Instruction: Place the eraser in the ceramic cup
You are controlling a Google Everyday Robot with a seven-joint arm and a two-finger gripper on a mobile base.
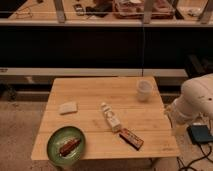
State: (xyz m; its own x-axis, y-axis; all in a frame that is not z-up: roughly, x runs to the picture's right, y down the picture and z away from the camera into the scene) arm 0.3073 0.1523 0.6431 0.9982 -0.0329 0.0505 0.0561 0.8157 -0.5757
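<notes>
So, at the front left of the light wooden table (90,90), a round green plate (51,145) holding something reddish-brown is seen, with a pale beige rectangular block (68,107) behind it. A white bottle (110,117) is laid flat mid-table. The dark reddish-brown flat eraser (131,138) is found just right of it, well apart from the upright off-white ceramic cup (144,90) at the back right. The end effector (176,116) is seen off the table's right edge; spread or pressed together can't be told.

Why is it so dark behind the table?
Camera view: warm light falls on the wooden table, the cabinet behind it is nearly black; the ceramic cup casts a faint shadow at its base; the gripper is in view with the white arm at the right.
</notes>
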